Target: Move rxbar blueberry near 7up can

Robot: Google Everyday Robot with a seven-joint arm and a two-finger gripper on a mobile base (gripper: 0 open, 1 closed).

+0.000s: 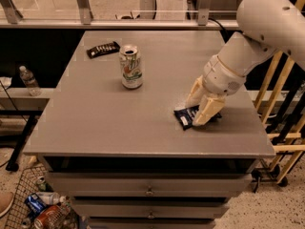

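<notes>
Grey drawer fronts [150,191] fill the nearest part of the view, with a wire basket [21,194] of empty bottles and cans on the speckled floor at the lower left. Above them lies the flat grey table [109,128].

Close to the table's front right, the rxbar blueberry [184,117] lies flat, its dark navy wrapper poking out to the left of the gripper. The gripper [195,112] is down on it, fingers parted and straddling the bar, one cream finger [208,111] in front and one behind. The gap between them looks too wide for a grip on so thin a wrapper, so I judge the bar is not yet clamped.

Farther back and to the left, the 7up can [131,67] stands upright, well apart from the bar. Beyond it, near the far left corner, lies a black bar wrapper [103,49], which plays no part here. A metal rail [143,24] closes off the back.

By this layout the task is at its start: the reach is made, while the grasp, the carry toward the can and the release all remain.

The white arm [248,46] comes in from the upper right, its bulky upper link high over the table's right edge, the wrist bent downward and leftward so the gripper points steeply at the surface.
</notes>
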